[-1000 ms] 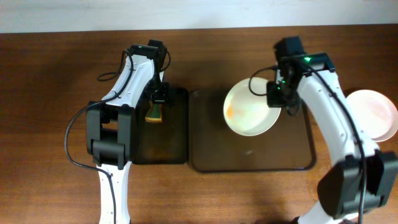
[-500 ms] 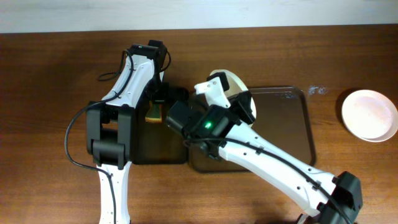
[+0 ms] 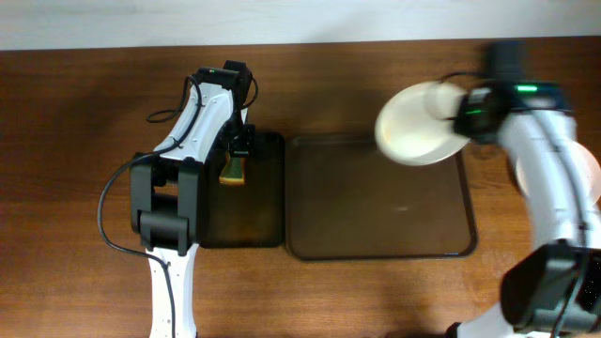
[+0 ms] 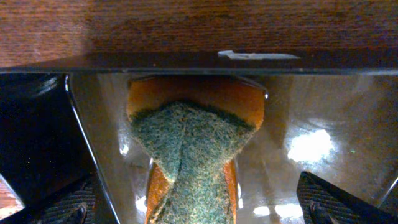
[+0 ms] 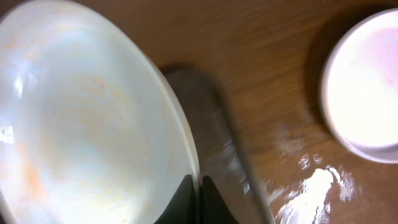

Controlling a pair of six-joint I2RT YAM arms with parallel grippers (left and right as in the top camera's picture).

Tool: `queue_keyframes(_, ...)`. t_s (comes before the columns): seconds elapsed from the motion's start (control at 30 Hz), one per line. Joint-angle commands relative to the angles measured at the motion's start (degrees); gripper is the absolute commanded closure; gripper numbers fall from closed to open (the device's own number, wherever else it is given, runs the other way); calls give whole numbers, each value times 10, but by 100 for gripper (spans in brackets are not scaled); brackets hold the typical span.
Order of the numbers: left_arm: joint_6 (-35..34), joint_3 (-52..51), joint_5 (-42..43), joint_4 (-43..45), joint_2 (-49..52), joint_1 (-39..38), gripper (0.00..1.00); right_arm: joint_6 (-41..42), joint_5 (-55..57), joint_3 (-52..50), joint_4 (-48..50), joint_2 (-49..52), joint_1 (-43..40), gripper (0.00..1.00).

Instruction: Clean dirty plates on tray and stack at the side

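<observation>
The wooden table [image 3: 84, 141] fills nearly every view; a pale strip of wall runs along the top of the overhead view (nothing more of the room shows). The brown tray [image 3: 376, 216] lies at the centre, its far right edge hidden under a raised plate. Just to its left is the black tray [image 3: 268, 207], partly covered by the left arm.

The right gripper [image 5: 198, 186] is clamped on the rim of that plate [image 3: 418, 124]. From above the plate is blurred, but the wrist view shows faint orange smears. A second plate [image 5: 367, 81] sits on the table to the right of the brown tray, cut off by the frame edge (and mostly behind the right arm from above).

The left gripper [image 3: 241, 141] hangs over the black tray with its jaws wide apart. Only its dark finger pads [image 4: 339, 199] show, in the lower corners of its wrist view. Between them lies the sponge [image 4: 193, 143], orange with a green scouring face, its near end cut off.
</observation>
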Motion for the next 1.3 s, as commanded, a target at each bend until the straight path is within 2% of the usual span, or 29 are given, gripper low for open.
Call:
queue_keyframes(0.0,-2,-3,-6,0,-17,-1,0,-34,-169,-2,51,3,-157,96)
queue_keyframes(0.17,-2,-3,-6,0,-17,-1,0,-30,-146,-2,97,40,-315,96)
queue_keyframes(0.37,-2,-3,-6,0,-17,-1,0,-30,-138,-2,105,117,-381,95)
queue_keyframes(0.4,-2,-3,-6,0,-17,-1,0,-31,-136,-2,107,121,-384,88)
queue_keyframes(0.5,-2,-3,-6,0,-17,-1,0,-31,-136,-2,111,127,-385,27)
queue_keyframes(0.57,-2,-3,-6,0,-17,-1,0,-31,-180,5,99,123,-383,13)
queue_keyframes(0.63,-2,-3,-6,0,-17,-2,0,-50,-243,15,86,115,-375,3)
queue_keyframes(0.7,-2,-3,-6,0,-17,-2,0,-79,-284,32,65,103,-352,2)
queue_keyframes(0.83,-2,-2,-6,0,-17,-2,0,-97,-292,53,8,78,-282,2)
queue_keyframes(1.0,-2,-2,-6,0,-17,-2,0,-136,-276,52,-102,65,-140,2)
queue_keyframes(1.13,-2,-3,-6,0,-17,-2,0,-136,-277,52,-106,65,-50,2)
queue_keyframes(1.27,-2,-3,-6,0,-17,-2,0,-136,-277,52,-105,65,6,1)
